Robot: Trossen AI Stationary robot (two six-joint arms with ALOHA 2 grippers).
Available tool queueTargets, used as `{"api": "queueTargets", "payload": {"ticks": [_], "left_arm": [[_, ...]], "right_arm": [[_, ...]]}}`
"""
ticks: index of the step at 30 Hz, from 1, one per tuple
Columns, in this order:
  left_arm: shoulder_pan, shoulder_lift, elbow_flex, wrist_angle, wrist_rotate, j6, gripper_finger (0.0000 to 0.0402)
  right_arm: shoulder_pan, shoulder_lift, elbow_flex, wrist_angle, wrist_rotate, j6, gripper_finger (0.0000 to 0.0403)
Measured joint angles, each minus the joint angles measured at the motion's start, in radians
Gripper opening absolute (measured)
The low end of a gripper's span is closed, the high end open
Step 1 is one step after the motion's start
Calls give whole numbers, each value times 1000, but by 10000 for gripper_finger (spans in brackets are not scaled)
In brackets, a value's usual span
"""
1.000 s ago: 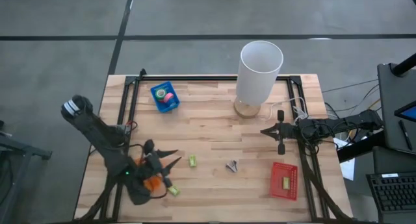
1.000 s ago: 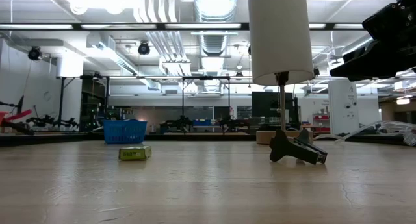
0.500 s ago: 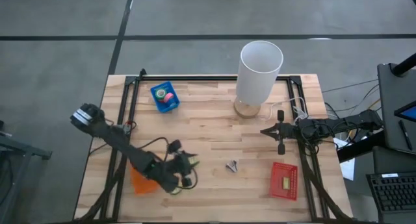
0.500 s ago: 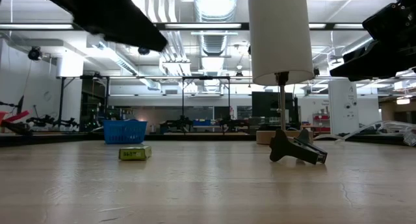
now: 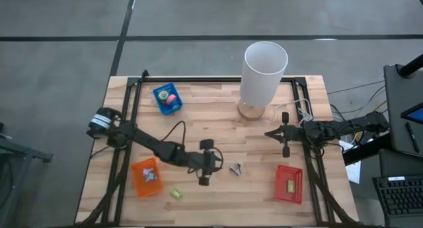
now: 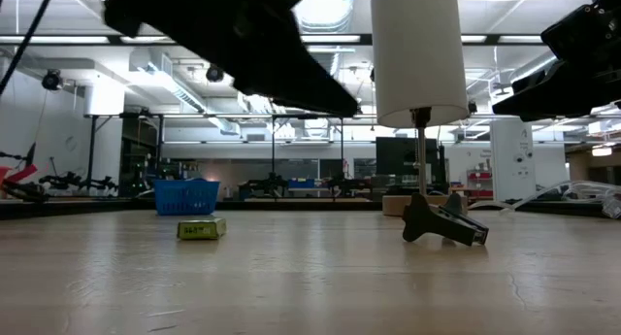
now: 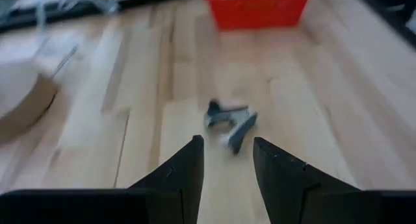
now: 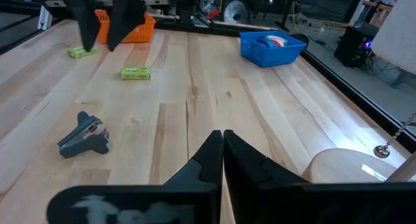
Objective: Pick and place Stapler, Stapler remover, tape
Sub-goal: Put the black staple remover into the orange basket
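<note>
Left gripper [image 5: 204,180], fingers parted and empty, hangs just beside the staple remover [image 5: 235,168], which lies straight ahead. Right gripper [image 5: 285,151] waits pinched closed, farther off.

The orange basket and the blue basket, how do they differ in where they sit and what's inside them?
The orange basket sits at the table's near left, close to the left arm; the blue basket sits toward the far edge. The blue basket holds tape rolls, pink and green showing; the orange basket holds small mixed-colour items too small to identify. Both are small open-topped baskets on the wooden table.
</note>
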Motion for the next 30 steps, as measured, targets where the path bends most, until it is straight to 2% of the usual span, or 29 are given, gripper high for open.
{"api": "queueTargets", "payload": {"ticks": [5,11,16,30], "left_arm": [[50,76,60,23,85,104,135],[76,180,158,21,185,136,135],[76,243,212,23,194,172,135],[78,317,223,48,215,161,135]], "right_arm": [[0,0,0,0,0,0,9],[0,0,0,0,0,0,8],[0,0,0,0,0,0,9],[0,0,0,0,0,0,9]]}}
